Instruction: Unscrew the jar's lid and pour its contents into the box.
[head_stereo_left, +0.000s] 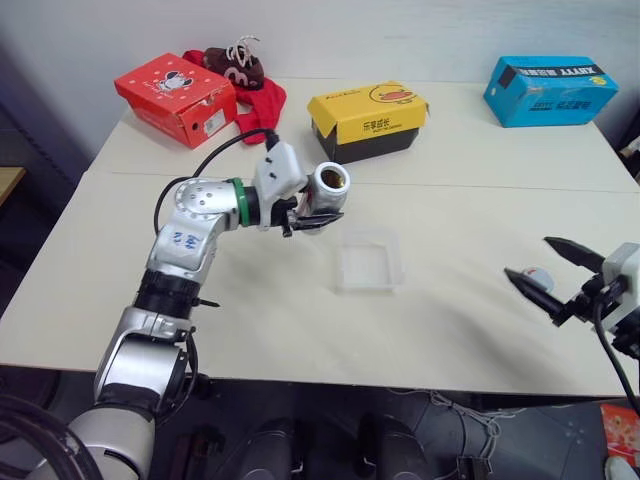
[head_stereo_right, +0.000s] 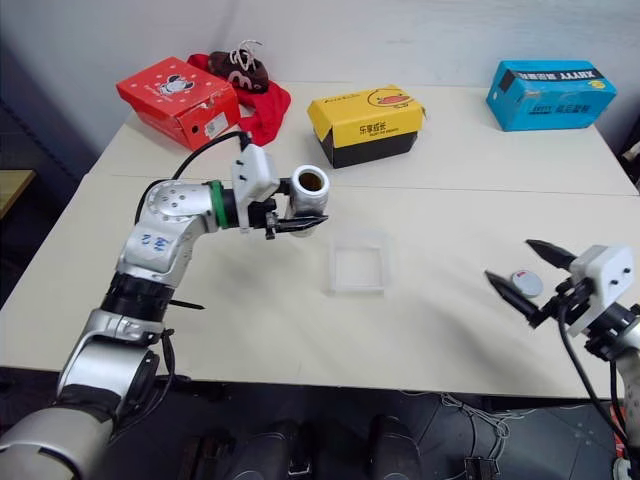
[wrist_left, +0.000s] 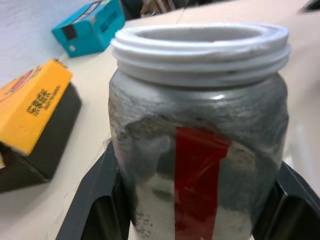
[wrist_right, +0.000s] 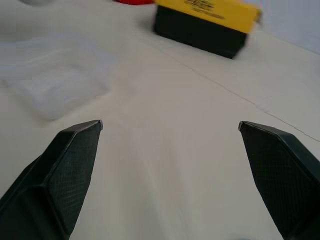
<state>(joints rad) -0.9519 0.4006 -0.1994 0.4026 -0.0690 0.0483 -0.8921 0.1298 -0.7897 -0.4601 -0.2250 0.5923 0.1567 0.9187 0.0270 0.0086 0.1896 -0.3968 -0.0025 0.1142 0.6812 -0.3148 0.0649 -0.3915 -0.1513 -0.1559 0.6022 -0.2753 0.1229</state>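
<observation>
Over on the left, beyond the clear box (head_stereo_left: 368, 258) toward the far edge, the red shoebox (head_stereo_left: 177, 97) is sitting with a red cloth (head_stereo_left: 262, 105) beside it. Coming in, the left gripper (head_stereo_left: 316, 214) is clamped tight around the jar (head_stereo_left: 330, 186), holding it off the table (head_stereo_left: 450, 330), just short of the box and up to its left. The jar's mouth is standing open, threads bare, something brown showing inside — likely the contents, though the pieces are too small to make out. Behind the box the yellow-and-black carton (head_stereo_left: 367, 120) is resting, and the box itself is lying empty mid-table.

Moving right of the box, the lid (head_stereo_right: 526, 283) is lying flat on the table, well apart from it. The right gripper (head_stereo_right: 522, 275) is hanging near the lid with its jaws spread wide, gripping nothing. Far right and behind, a blue carton (head_stereo_left: 550, 90) is sitting.

So the unscrewing looks done; the pour is the step in hand. Next, the jar needs carrying fully over the box and tipping mouth-down, low enough that the pellets don't bounce out of that shallow tray.
</observation>
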